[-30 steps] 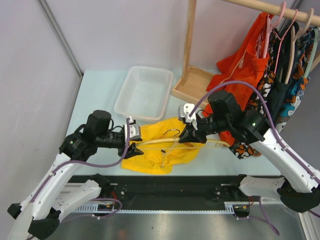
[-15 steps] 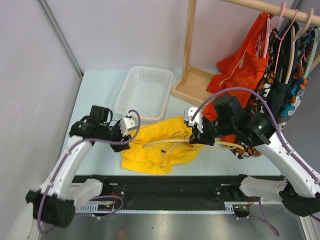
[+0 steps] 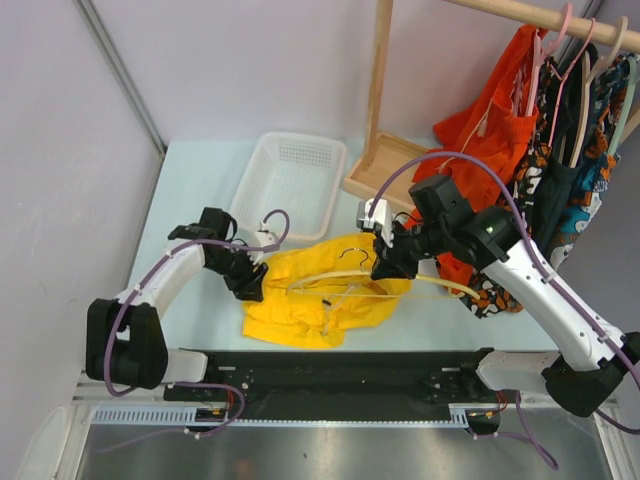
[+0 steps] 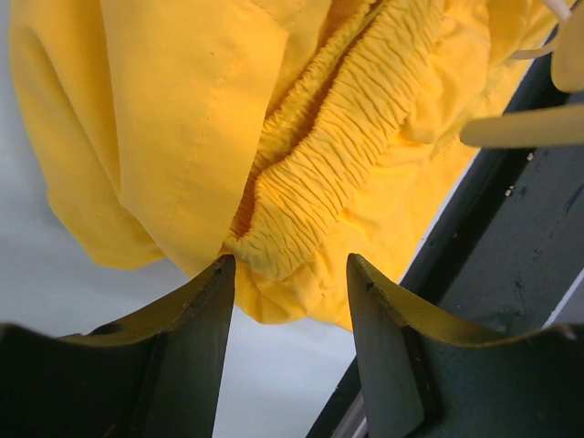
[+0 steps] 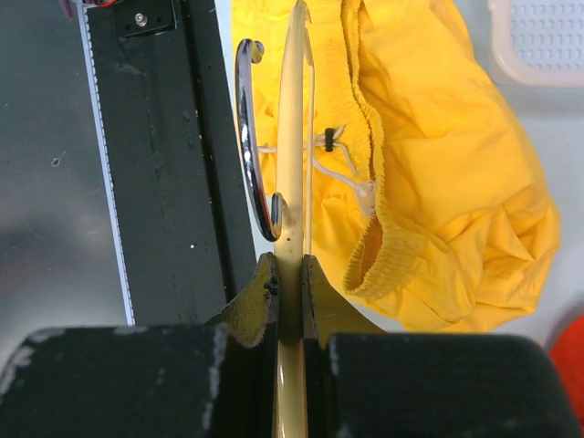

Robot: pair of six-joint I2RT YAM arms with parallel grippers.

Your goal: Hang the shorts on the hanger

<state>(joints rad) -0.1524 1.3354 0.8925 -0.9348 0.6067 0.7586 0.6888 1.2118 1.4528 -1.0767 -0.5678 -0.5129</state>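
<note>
Right hand (image 5: 289, 274): pinching thin cream curved hanger (image 5: 294, 137);
Left hand (image 4: 287, 274): I've swung it in; gaping, empty, at bright yellow fabric shorts (image 4: 182, 109), waistband next

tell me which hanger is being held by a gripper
The pale cream hanger, clamped in the right gripper over the yellow shorts. The pink and beige hangers hang on the wooden rail carrying garments.
</note>
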